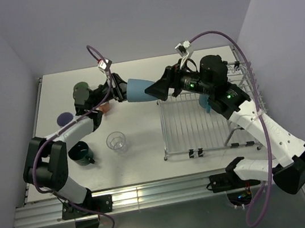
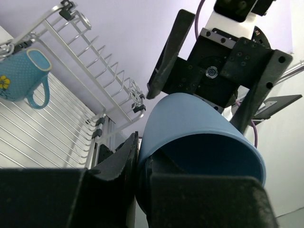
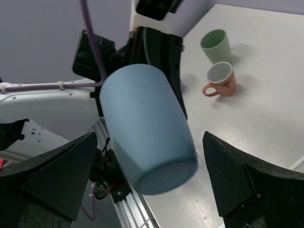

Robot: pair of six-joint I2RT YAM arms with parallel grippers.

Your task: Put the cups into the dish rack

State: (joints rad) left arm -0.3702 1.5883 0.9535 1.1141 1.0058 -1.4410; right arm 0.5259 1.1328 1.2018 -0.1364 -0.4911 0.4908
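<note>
A light blue cup (image 1: 137, 89) hangs on its side above the table, between the two arms. My left gripper (image 1: 121, 91) is shut on its rim (image 2: 142, 142), one finger inside and one outside. My right gripper (image 1: 158, 89) stands open around the cup's base (image 3: 164, 173), its fingers (image 3: 52, 173) wide on either side and apart from it. The dish rack (image 1: 192, 128) lies on the right with a teal flowered mug (image 1: 204, 104) in it. On the table stand a clear glass (image 1: 116, 141), a dark green mug (image 1: 81, 153), an orange mug (image 3: 221, 78) and a pale green cup (image 3: 216, 45).
A lavender cup (image 1: 64, 119) sits near the table's left edge, and the pale green cup (image 1: 82, 90) stands behind the left arm. The rack's raised wire side (image 2: 102, 71) runs along its far right. Walls close in at the back and both sides.
</note>
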